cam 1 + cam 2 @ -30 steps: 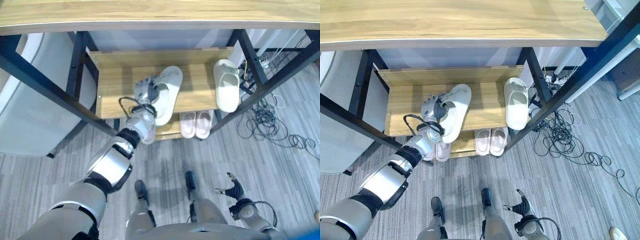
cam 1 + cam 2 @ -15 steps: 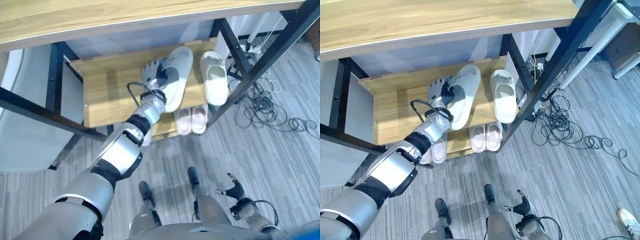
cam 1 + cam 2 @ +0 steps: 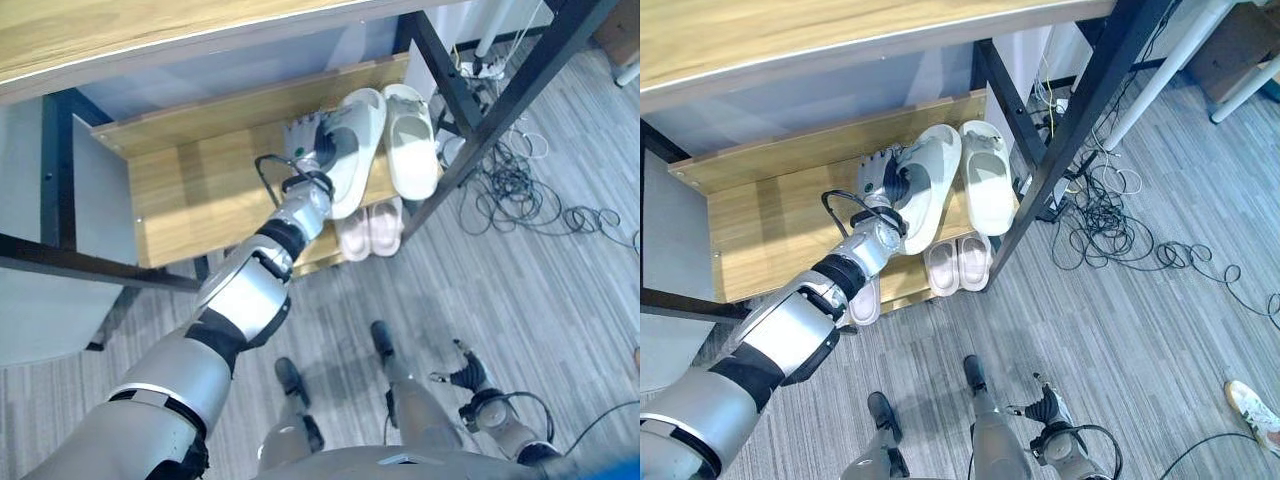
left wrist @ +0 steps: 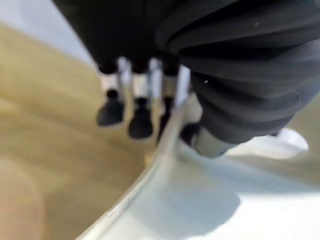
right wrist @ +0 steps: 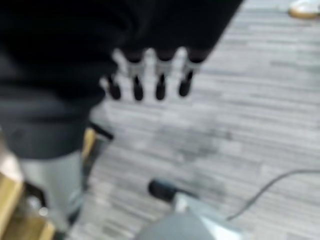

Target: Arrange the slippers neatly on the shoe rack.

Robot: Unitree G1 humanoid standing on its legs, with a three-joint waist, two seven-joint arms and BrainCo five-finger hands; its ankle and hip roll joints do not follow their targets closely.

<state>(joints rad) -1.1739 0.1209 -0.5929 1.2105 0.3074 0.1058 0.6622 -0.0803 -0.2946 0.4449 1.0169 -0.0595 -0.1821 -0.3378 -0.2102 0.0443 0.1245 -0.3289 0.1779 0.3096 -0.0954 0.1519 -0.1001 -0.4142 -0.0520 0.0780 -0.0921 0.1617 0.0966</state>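
Left hand (image 3: 308, 143) on the shoe rack's middle shelf (image 3: 210, 190), fingers and thumb clamped over the edge of a pale slipper (image 3: 352, 140). That slipper lies tilted, its toe end just beside the second slipper (image 3: 411, 140), which sits at the shelf's right end. Two pinkish pairs (image 3: 958, 262) on the shelf below. Right hand (image 3: 463, 375) hangs low over the floor (image 3: 1140, 330), fingers loosely spread, holding nothing.
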